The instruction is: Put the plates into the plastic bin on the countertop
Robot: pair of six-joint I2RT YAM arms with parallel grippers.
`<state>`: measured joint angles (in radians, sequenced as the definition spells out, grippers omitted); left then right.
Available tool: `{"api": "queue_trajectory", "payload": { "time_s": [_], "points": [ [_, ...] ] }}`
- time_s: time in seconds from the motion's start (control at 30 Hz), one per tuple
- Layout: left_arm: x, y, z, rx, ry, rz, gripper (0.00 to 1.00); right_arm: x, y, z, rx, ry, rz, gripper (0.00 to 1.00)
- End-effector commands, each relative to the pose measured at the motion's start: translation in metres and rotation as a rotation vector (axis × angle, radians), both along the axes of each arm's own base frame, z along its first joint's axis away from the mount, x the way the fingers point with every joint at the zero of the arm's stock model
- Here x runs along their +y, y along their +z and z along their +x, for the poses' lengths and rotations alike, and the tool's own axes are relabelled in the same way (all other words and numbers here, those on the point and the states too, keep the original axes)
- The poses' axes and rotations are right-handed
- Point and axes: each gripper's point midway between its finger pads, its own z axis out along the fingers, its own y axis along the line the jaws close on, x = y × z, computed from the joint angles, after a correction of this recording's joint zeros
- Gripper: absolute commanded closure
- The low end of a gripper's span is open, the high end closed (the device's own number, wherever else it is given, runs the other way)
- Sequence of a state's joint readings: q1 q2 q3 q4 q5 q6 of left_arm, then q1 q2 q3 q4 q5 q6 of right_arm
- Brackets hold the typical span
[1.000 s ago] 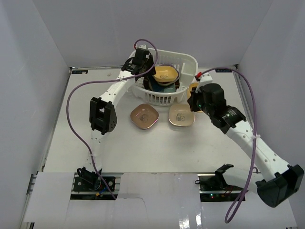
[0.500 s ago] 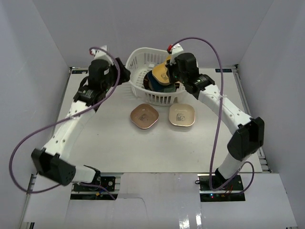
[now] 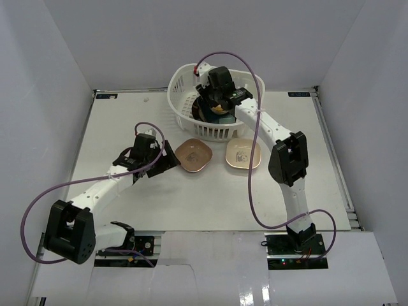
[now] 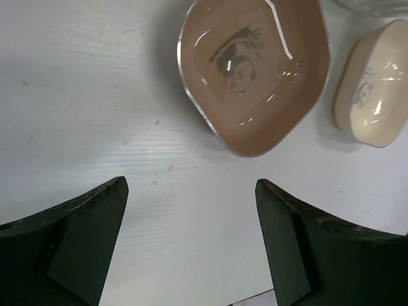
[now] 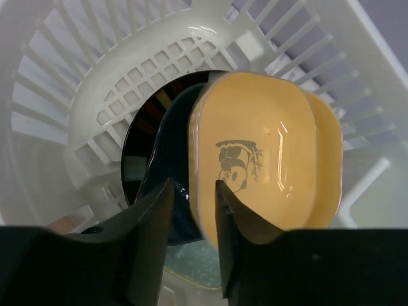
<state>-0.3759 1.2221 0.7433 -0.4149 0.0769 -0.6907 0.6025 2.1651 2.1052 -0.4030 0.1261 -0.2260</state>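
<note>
1. Nearest, on the near-left side of the large white slotted plastic bin and well clear of it, the left gripper hangs low over the flat white countertop. Its jaws are spread wide and hold nothing.
2. Just beyond its fingertips, the small brown rounded-square dish lies flat on the countertop, right in front of the bin's near wall.
3. Beside the brown one, also in front of the bin, sits the small beige rounded-square dish. The two are close together but not touching.
4. Farthest, the right gripper reaches down inside the bin. Its jaws stand narrowly apart astride the rim of a yellow rounded-square dish (whether they actually pinch it I cannot tell).
5. That yellow dish lies face up and tilted inside the bin, on top of other dishes.
</note>
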Motion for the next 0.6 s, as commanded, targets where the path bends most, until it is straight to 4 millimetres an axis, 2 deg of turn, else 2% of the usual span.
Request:
{"api": "queue_trajectory", "payload": {
  "time_s": [0.0, 0.03, 0.07, 0.1, 0.13, 0.17, 0.2, 0.23, 0.3, 0.33, 0.4, 0.43, 0.47, 0.5, 0.53, 0.57],
  "points": [
    [-0.021, 0.022, 0.024, -0.081, 0.001, -0.121, 0.08, -0.007, 0.033, -0.002, -0.082, -0.006, -0.030, 0.50],
    [-0.023, 0.018, 0.026, -0.076, 0.002, -0.126, 0.08, -0.009, 0.035, -0.005, -0.090, -0.014, -0.031, 0.42],
    [-0.024, 0.015, 0.028, -0.075, 0.008, -0.130, 0.08, -0.013, 0.054, -0.010, -0.120, -0.032, -0.003, 0.34],
    [-0.025, 0.009, 0.031, -0.083, 0.011, -0.138, 0.08, -0.015, 0.046, -0.018, -0.099, -0.038, -0.001, 0.34],
    [-0.025, 0.007, 0.033, -0.085, 0.023, -0.142, 0.09, -0.022, 0.071, -0.028, -0.128, -0.050, 0.045, 0.34],
    [-0.025, 0.003, 0.035, -0.085, 0.028, -0.142, 0.09, -0.023, 0.083, -0.034, -0.138, -0.075, 0.106, 0.33],
    [-0.025, -0.005, 0.038, -0.076, 0.034, -0.136, 0.10, -0.032, 0.064, -0.043, -0.098, -0.098, 0.107, 0.34],
    [-0.025, -0.011, 0.039, -0.063, 0.042, -0.131, 0.11, -0.044, 0.094, -0.061, -0.140, -0.119, 0.173, 0.37],
    [-0.028, -0.016, 0.044, -0.055, 0.043, -0.133, 0.12, -0.060, 0.103, -0.076, -0.167, -0.194, 0.281, 0.42],
    [-0.029, -0.025, 0.045, -0.031, 0.049, -0.133, 0.14, -0.085, 0.085, -0.098, -0.152, -0.248, 0.282, 0.49],
    [-0.031, -0.028, 0.049, -0.032, 0.055, -0.140, 0.17, -0.106, 0.071, -0.112, -0.133, -0.323, 0.376, 0.56],
    [-0.031, -0.031, 0.050, -0.030, 0.054, -0.140, 0.20, -0.120, 0.057, -0.121, -0.110, -0.363, 0.386, 0.60],
    [-0.032, -0.036, 0.051, -0.017, 0.058, -0.136, 0.23, -0.139, 0.030, -0.137, -0.078, -0.401, 0.382, 0.63],
    [-0.031, -0.038, 0.053, -0.014, 0.066, -0.131, 0.26, -0.158, 0.019, -0.138, -0.048, -0.473, 0.442, 0.64],
    [-0.031, -0.040, 0.053, -0.009, 0.067, -0.130, 0.29, -0.168, -0.009, -0.155, 0.019, -0.470, 0.462, 0.63],
    [-0.031, -0.043, 0.055, -0.004, 0.071, -0.127, 0.32, -0.175, -0.020, -0.159, 0.052, -0.477, 0.499, 0.61]
  ]
}}
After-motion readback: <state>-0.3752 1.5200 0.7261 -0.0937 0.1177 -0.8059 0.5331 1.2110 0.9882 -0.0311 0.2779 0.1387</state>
